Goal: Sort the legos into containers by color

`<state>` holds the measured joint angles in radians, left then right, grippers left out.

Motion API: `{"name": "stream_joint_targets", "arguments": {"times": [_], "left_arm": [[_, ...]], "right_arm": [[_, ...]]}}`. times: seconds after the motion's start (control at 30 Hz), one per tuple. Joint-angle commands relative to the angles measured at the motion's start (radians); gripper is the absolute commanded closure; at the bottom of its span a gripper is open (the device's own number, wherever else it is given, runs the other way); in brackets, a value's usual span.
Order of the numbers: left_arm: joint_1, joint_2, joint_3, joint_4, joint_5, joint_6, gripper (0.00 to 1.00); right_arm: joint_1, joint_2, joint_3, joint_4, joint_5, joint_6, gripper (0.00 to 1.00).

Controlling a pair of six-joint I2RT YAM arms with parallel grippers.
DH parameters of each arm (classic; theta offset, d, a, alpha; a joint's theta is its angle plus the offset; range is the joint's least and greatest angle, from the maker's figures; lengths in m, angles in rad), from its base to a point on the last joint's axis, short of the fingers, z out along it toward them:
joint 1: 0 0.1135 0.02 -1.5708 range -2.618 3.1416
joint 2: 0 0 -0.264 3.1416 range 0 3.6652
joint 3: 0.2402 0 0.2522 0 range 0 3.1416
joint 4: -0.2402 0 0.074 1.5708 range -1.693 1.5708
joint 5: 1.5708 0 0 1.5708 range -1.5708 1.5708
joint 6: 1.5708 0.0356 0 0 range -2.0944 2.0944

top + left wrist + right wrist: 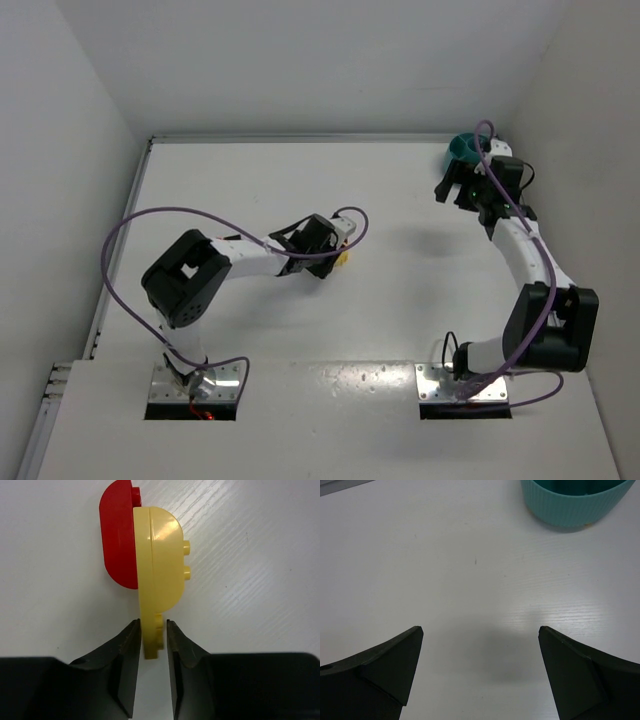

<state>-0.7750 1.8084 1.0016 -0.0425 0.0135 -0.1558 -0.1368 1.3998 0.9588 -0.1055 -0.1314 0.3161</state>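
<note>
Top view: left gripper (328, 252) low over middle of white table (400, 300), yellow lego (343, 260) at its tip. Right gripper (452, 188) at far right, just beside teal bowl (462, 150) in back corner.

Left wrist view: 2 legos lie side by side, touching, red lego (119, 540) against yellow one's left face. Fingers (125, 665) flank yellow lego's near end, almost closed on it; real grip or not, cannot tell.

Right wrist view: fingers (385, 665) spread wide, holding nothing. Bowl ahead, off to right.
</note>
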Motion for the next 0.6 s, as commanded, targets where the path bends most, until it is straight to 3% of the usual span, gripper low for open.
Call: {"name": "stream_joint_targets", "arguments": {"times": [0.0, 0.13, 0.33, 0.57], "left_arm": [[-0.010, 0.025, 0.042, 0.030, -0.015, -0.008, 0.68], [-0.010, 0.046, 0.051, 0.030, -0.006, 0.001, 0.71], [-0.010, 0.013, 0.049, 0.030, -0.015, 0.001, 0.98], [-0.020, -0.130, 0.084, -0.049, -0.058, -0.030, 1.00]], "right_arm": [[-0.006, 0.008, -0.006, 0.043, -0.002, 0.021, 0.00], [-0.006, 0.018, -0.017, 0.043, -0.020, 0.034, 0.00], [0.003, 0.038, -0.112, 0.120, -0.230, 0.195, 0.00], [0.025, 0.142, -0.054, 0.139, -0.488, 0.406, 0.00]]}}
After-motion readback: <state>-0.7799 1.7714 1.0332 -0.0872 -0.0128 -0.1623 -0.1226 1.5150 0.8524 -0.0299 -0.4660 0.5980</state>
